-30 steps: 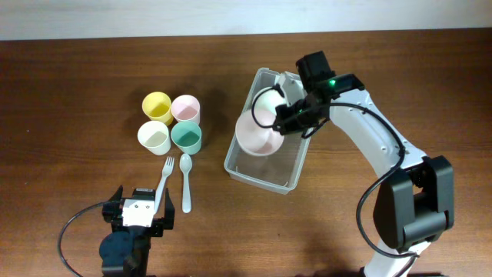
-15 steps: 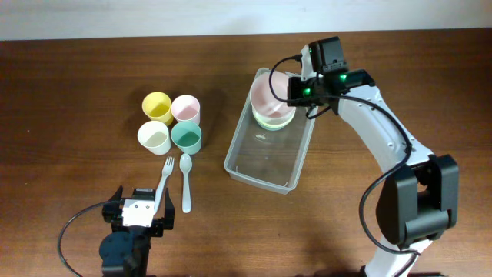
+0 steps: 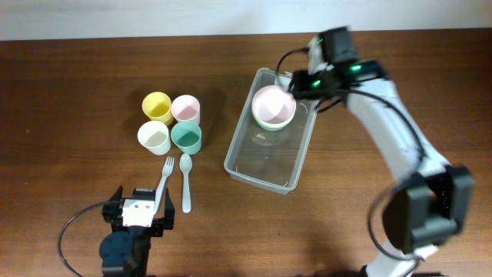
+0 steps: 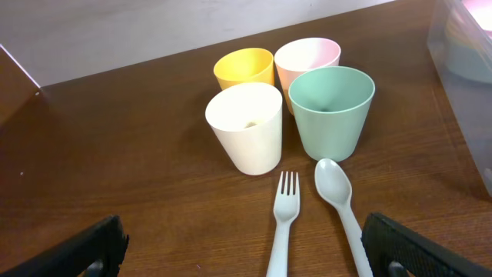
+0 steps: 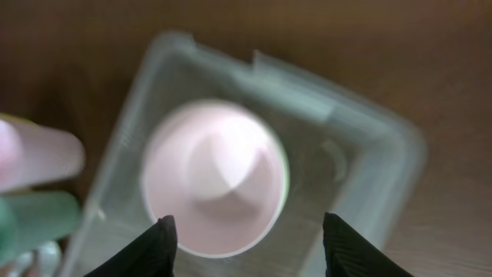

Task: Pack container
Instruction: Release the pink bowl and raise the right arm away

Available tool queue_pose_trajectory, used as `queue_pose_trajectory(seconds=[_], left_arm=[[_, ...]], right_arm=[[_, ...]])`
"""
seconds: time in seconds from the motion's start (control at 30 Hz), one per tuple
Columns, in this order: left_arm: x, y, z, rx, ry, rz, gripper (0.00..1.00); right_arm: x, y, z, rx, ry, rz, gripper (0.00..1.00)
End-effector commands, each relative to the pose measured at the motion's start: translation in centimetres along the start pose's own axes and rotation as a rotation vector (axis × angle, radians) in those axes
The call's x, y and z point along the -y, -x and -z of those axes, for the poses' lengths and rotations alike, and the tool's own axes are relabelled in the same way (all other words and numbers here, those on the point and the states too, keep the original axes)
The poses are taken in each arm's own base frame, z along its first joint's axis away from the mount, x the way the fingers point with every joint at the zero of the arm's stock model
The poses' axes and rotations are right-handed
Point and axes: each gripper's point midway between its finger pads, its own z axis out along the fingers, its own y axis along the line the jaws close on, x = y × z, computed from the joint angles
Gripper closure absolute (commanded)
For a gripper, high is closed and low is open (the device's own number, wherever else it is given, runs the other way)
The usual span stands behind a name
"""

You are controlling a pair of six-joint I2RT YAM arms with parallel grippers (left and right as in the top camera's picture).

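Observation:
The clear container (image 3: 265,160) lies right of centre on the table. At its far end a pink bowl (image 3: 273,104) sits nested in a green bowl (image 3: 274,123). My right gripper (image 3: 301,81) hovers half open just above and to the right of the bowls, holding nothing. In the right wrist view its dark fingertips (image 5: 163,240) straddle the pink bowl (image 5: 211,181) from above, with the container wall (image 5: 361,146) beyond. My left gripper (image 3: 138,212) hangs open at the front left; its jaws stand wide either side of a white fork's handle, with a white spoon to the right.
Four small cups stand left of the container: yellow (image 3: 157,106), pink (image 3: 185,108), white (image 3: 153,136), green (image 3: 186,137). The fork (image 3: 164,181) and spoon (image 3: 185,181) lie in front of them. The right arm reaches in from the front edge, at the right.
The right gripper carried the pink bowl to the container's far end, set it into the green bowl, then began to open. The left arm stayed still.

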Motion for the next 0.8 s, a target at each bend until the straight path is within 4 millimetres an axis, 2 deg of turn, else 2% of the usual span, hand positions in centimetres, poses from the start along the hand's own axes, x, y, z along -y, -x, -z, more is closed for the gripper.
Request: queue_pose_trajectory(seconds=[0.0, 0.07, 0.13, 0.17, 0.23, 0.27, 0.37, 0.43, 0.77], left_arm=[[0.2, -0.1, -0.1, 0.004, -0.01, 0.017, 0.0], [0.2, -0.1, -0.1, 0.004, -0.01, 0.016, 0.0], [0.2, -0.1, -0.1, 0.004, -0.01, 0.017, 0.0], [0.2, -0.1, -0.1, 0.004, -0.01, 0.016, 0.0], [0.2, -0.1, -0.1, 0.004, -0.01, 0.017, 0.0], [0.2, -0.1, -0.1, 0.004, -0.01, 0.016, 0.0], [0.2, -0.1, -0.1, 0.004, -0.01, 0.017, 0.0], [0.2, -0.1, -0.1, 0.004, -0.01, 0.016, 0.0], [0.2, -0.1, -0.1, 0.003, -0.009, 0.017, 0.0]], right_arm=[[1.4, 5.1, 10.6, 0.236, -0.017, -0.017, 0.4], [3.5, 5.4, 14.1, 0.281, -0.053, -0.06, 0.36], [5.5, 5.1, 16.3, 0.304, -0.088, -0.104, 0.3], [6.6, 4.9, 17.2, 0.312, -0.106, -0.126, 0.25], [8.4, 4.5, 18.4, 0.32, -0.139, -0.166, 0.04], [9.3, 4.3, 18.9, 0.321, -0.154, -0.185, 0.01], [11.5, 3.6, 19.5, 0.31, -0.188, -0.236, 0.01], [12.2, 3.3, 19.6, 0.303, -0.198, -0.252, 0.01], [12.2, 3.2, 19.5, 0.3, -0.199, -0.253, 0.01]])
